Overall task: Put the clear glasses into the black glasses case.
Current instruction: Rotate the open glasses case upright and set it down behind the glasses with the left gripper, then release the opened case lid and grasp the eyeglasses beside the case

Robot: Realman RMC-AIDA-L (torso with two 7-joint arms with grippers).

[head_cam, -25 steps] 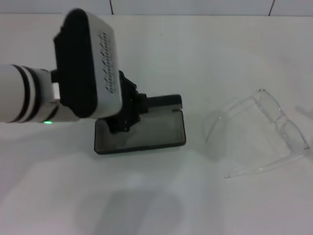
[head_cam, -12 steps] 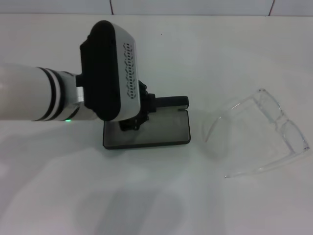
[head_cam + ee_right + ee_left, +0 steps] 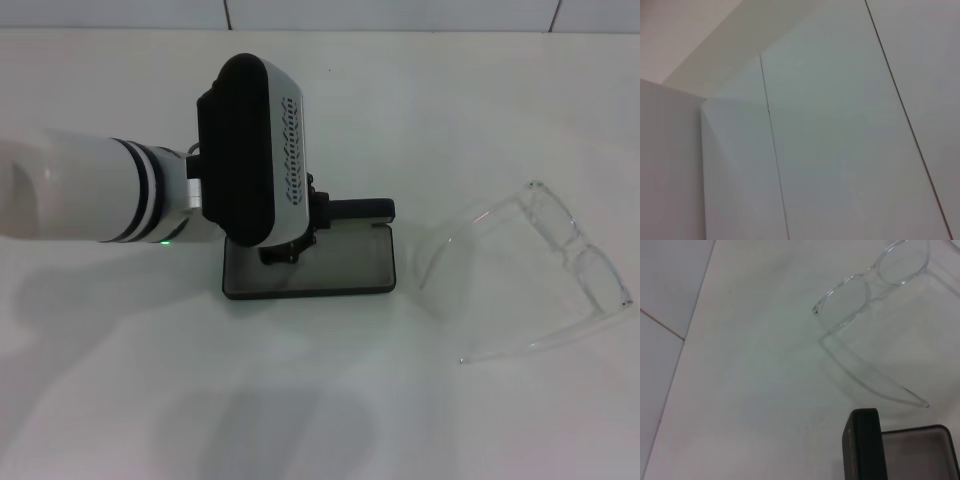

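The left gripper (image 3: 288, 245) reaches in from the tabletop's left edge and sits over the open black glasses case (image 3: 340, 265), at the left part of its hinge side. Its dark fingers are down at the case's back edge, largely hidden under the wrist housing, and are closed on the case. The case lies near the middle of the white tabletop (image 3: 300, 400), its grey-lined tray flat and its lid (image 3: 362, 210) standing up along the far side. In the left wrist view the raised lid shows as a dark upright edge beside the tray.

The clear glasses (image 3: 530, 270) rest on the tabletop towards its right edge, apart from the case, with both arms unfolded and pointing back toward the case side. The nearer arm tip lies close to the case's tray rim in the left wrist view.

The right arm is out of the head view; its wrist camera sees only pale wall panels (image 3: 840, 150).
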